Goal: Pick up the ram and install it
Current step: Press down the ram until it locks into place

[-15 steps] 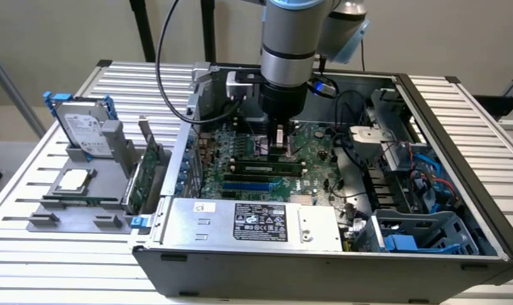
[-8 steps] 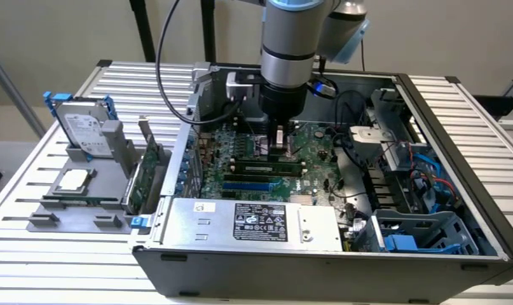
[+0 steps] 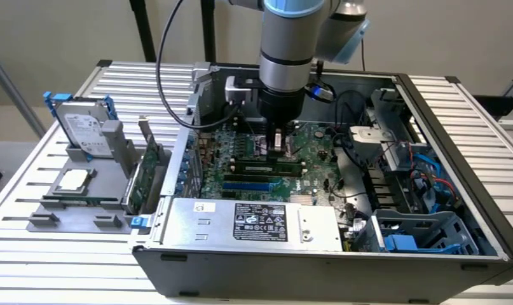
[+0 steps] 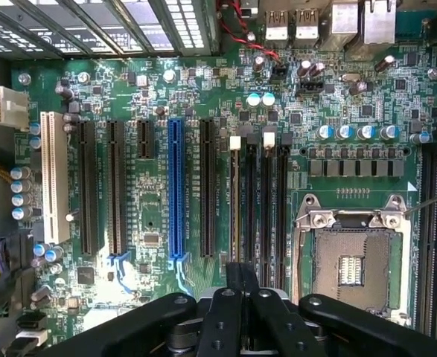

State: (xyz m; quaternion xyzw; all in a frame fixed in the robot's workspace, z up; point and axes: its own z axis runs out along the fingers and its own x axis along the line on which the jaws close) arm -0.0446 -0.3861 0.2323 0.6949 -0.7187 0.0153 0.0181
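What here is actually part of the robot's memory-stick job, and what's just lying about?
Job: gripper, low over the black memory slots on the motherboard; the ram itself, held edge-on between its fingers.

Lying about: hard drive with blue rails, expansion card, processor chip on the grey holder, power supply.

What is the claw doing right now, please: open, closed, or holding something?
Claw: closed on the ram, holding it edge-on over the motherboard's black memory slots.
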